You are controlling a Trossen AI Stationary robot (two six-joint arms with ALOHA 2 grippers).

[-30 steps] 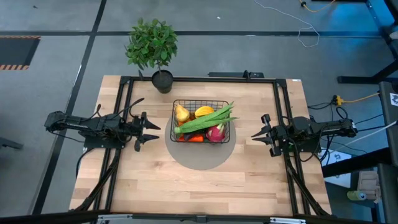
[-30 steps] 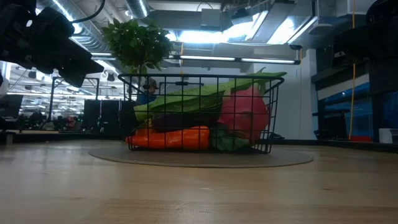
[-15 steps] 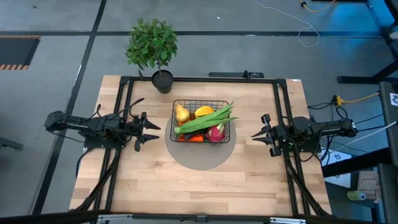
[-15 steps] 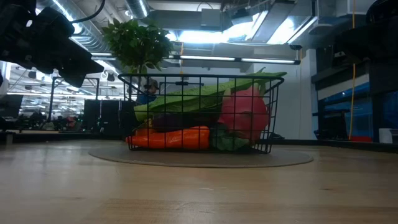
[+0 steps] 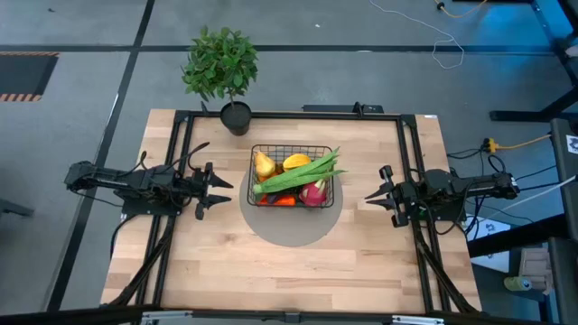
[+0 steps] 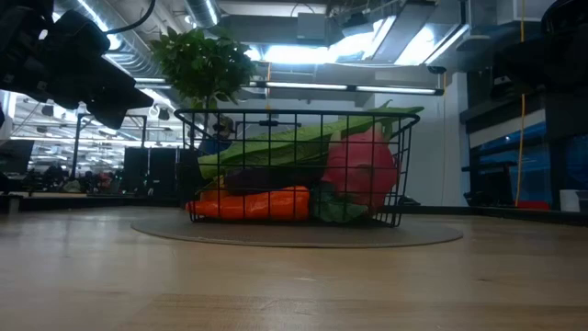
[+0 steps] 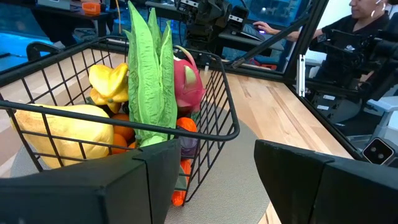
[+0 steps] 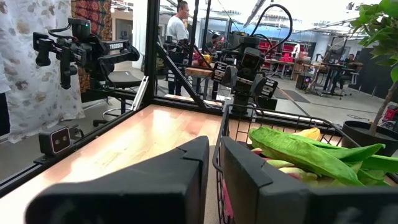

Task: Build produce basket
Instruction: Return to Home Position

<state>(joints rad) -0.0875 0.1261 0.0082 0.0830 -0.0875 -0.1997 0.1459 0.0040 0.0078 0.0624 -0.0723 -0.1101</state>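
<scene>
The basket (image 5: 291, 147) is set upright on a round grey mat (image 5: 291, 230) near the middle of the table (image 5: 361, 262), between the two arms. It is filled with produce (image 5: 287, 185). Long green stalks (image 5: 307, 171) are laid slantwise across the top, their ends reaching past the rim at the far corner on the right arm's side. A yellow pear (image 5: 263, 164) and an orange (image 5: 295, 162) are seen along the far side, and a pink dragon fruit (image 5: 313, 192) at the near corner toward the right arm. A carrot (image 6: 253, 204) is laid along the bottom at the near side, with a dark eggplant (image 6: 276, 176) above it. The left gripper (image 5: 228, 192) is held above the table just off the mat's edge, pointed at the basket and apart from it. Its jaws are parted by a clear gap, with nothing between them. The right gripper (image 5: 368, 198) is held likewise on the opposite side, somewhat farther from the basket. Its jaws are drawn almost together, only a narrow slit being left, and nothing is gripped. A potted plant (image 5: 220, 63) is stood at the table's far edge, toward the left arm's side.
</scene>
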